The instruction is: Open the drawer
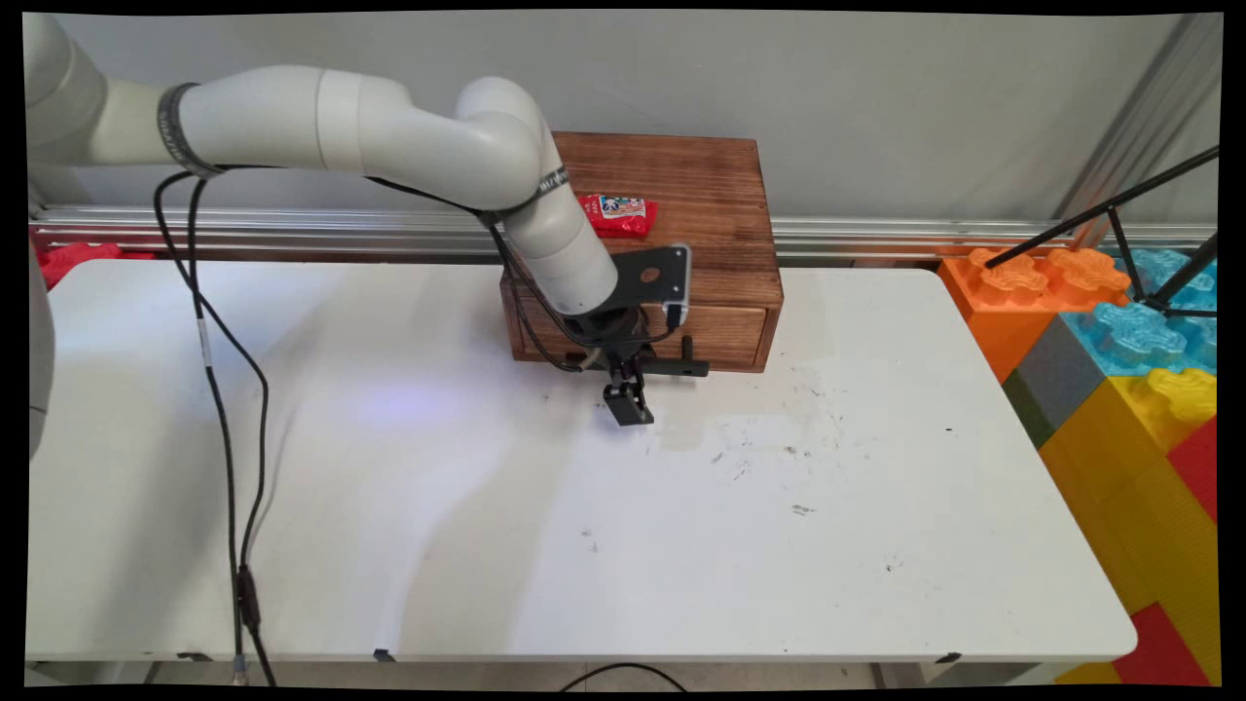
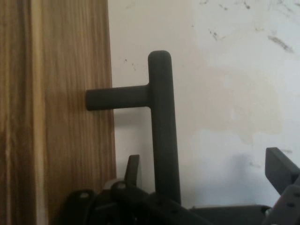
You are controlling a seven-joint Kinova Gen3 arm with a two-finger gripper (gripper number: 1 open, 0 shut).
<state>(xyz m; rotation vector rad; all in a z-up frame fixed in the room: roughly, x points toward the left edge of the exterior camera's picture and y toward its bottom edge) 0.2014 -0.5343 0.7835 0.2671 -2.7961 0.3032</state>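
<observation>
A brown wooden box (image 1: 715, 185) stands at the back of the white table (image 1: 487, 506), with a drawer (image 1: 725, 336) in its front face that looks pushed in. The drawer's black bar handle (image 1: 681, 368) (image 2: 162, 131) sticks out on short posts. My gripper (image 1: 628, 404) (image 2: 206, 164) points down just in front of the drawer and is open. In the hand view the handle bar runs between its two fingers, closer to the one (image 2: 133, 168) beside the wood; neither finger touches it. A red packet (image 1: 616, 214) lies on top of the box.
Large plastic blocks (image 1: 1119, 350) in orange, blue, yellow and red are stacked off the table's right edge, with black tripod legs (image 1: 1139, 253) above them. Black cables (image 1: 229, 409) hang from the arm over the table's left side. A red block (image 1: 78, 258) sits behind the far left corner.
</observation>
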